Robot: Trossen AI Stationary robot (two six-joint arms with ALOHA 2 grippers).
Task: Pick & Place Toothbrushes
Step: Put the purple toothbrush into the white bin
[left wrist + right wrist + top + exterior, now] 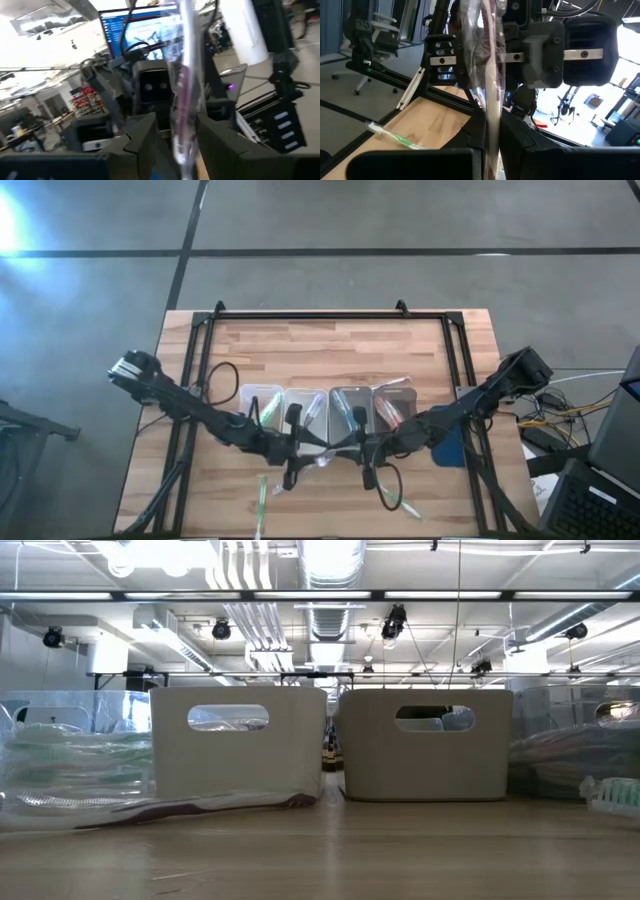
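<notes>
One toothbrush (492, 100), in clear wrapping with a purple-pink accent, stands roughly upright above the table's near middle (325, 460). My right gripper (495, 150) is shut on it, level, coming from the table's right (365, 465). My left gripper (176, 142) faces it from the left (290, 467). Its fingers are apart on either side of the same toothbrush (184, 110); whether they touch the wrapping I cannot tell. Neither gripper shows in the low view. My right gripper pinches the wrapped toothbrush between its two fingers, at the wrapper's lower part (492, 131). The fingers come level from the table's right and lie across the toothbrush. It stands roughly upright above the fingers, clear of the table.
Several containers stand in a row across the table's middle: two white bins (238, 745) (425, 745) between clear ones (70, 765) (570, 755), with toothbrushes inside (262, 408). Loose toothbrushes lie near the front edge (260, 500) (402, 502). A blue object (450, 448) lies under the right arm.
</notes>
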